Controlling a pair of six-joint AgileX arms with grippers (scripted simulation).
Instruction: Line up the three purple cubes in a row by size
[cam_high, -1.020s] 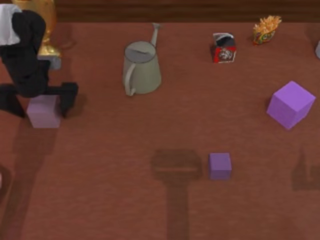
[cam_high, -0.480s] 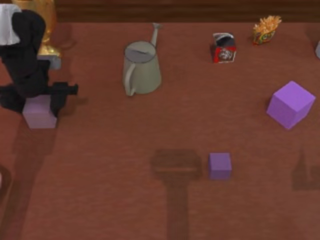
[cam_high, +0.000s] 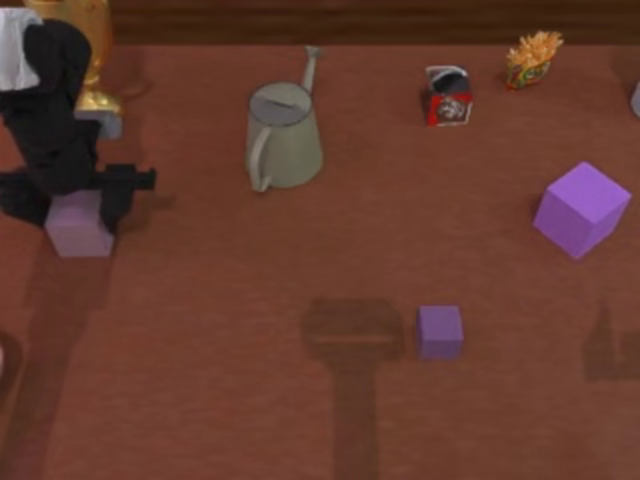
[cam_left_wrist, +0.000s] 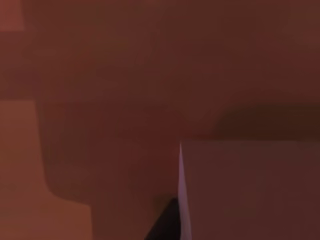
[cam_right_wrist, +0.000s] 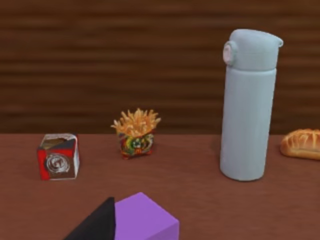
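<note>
So the left gripper is down at the far-left side of the counter, with its fingers pinching the medium pale lilac cube from both sides. The left wrist view is super close up: mostly bare counter, with that cube in the lower right corner and a dark fingertip right against its edge.

The small dark violet cube sits alone near the middle of the counter, a bit to the right and toward the near edge. The large bright purple cube is way over on the right, turned at an angle, well apart from the other two.

The right arm itself isn't in the top view. Its wrist view only shows a dark finger just beside the large cube, so can't tell if the right gripper is spread or closed.

Along the far side: a grey-green watering can, a red-white-black carton, a little fries thing, plus a pale bottle and some bread.
</note>
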